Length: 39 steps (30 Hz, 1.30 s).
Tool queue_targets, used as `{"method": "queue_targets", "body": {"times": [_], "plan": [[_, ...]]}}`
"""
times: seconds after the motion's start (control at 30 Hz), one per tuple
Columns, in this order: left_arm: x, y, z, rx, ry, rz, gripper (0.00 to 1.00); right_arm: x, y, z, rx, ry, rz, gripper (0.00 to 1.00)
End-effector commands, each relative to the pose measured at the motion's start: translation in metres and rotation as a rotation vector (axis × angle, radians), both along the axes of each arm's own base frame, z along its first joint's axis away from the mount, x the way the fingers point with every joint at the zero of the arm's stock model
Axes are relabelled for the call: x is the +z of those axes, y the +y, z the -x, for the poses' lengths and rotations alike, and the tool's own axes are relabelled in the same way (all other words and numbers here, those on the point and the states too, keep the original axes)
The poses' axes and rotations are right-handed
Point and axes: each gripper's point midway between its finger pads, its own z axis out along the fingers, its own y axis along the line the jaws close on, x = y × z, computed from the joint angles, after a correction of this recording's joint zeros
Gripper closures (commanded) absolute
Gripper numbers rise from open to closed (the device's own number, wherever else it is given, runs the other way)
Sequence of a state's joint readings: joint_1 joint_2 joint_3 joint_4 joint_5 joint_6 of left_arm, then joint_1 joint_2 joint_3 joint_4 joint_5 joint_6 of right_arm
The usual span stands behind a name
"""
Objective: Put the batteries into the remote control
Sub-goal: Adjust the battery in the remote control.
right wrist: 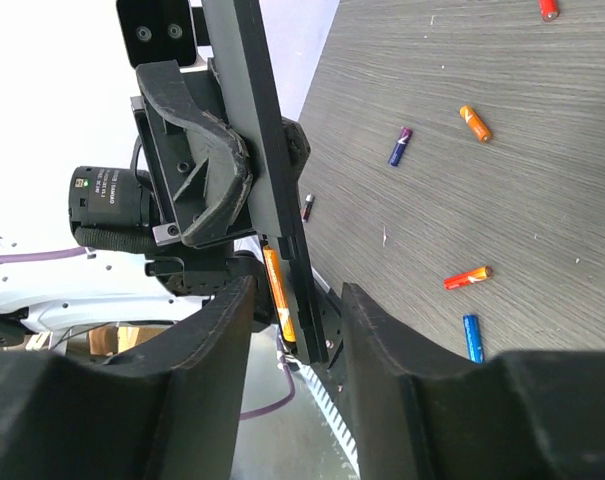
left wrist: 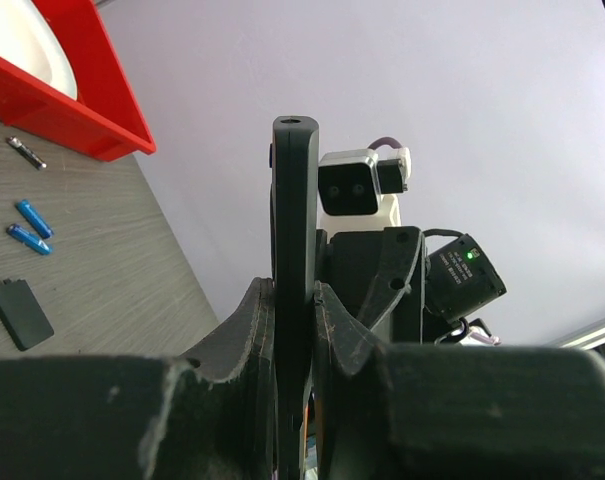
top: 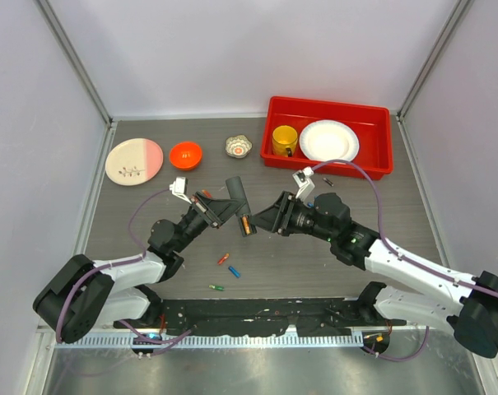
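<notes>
Centre table: the remote (top: 235, 191) is held clear of the surface, clamped edge-on in the left gripper (top: 225, 206), whose jaws hide its middle. Both arms reach inward, elbows bent, wrists facing each other. The right gripper (top: 258, 220) has its jaws apart astride the remote's lower end, contact unclear. An orange battery (right wrist: 279, 295) lies in the compartment. Loose batteries (top: 223, 258) lie on the table.

Slim black remote control (top: 236, 196) tilted aloft, orange battery (right wrist: 279, 295) in its bay; other batteries (top: 223, 258) lie loose.
</notes>
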<state>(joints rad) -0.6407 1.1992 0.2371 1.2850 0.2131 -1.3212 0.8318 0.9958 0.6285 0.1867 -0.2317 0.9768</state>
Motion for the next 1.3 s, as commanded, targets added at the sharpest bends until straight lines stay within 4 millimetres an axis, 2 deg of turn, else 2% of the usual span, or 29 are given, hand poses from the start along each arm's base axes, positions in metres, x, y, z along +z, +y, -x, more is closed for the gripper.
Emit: {"method": "queue_targets", "body": {"times": [0.0,0.37,0.53,0.9,1.17,1.27], "plan": [[0.067,0.014,0.025,-0.016,-0.245,0.165,1.0,0.012,0.002,-0.001,0.018,-0.049,-0.003,0.56],[0.071,0.014,0.025,-0.018,-0.249,0.173,1.0,0.002,0.006,-0.002,0.03,-0.033,0.017,0.59],[0.073,0.013,0.025,-0.022,-0.252,0.177,1.0,-0.005,0.007,-0.003,0.027,-0.019,0.027,0.65],[0.078,0.012,0.024,-0.019,-0.259,0.188,1.0,-0.012,0.011,-0.006,0.03,0.005,0.031,0.69],[0.079,0.011,0.025,-0.019,-0.26,0.189,1.0,-0.013,0.013,-0.006,0.032,0.01,0.03,0.68],[0.077,0.012,0.025,-0.013,-0.262,0.184,1.0,-0.006,0.012,-0.005,0.031,-0.002,0.013,0.63]]}}
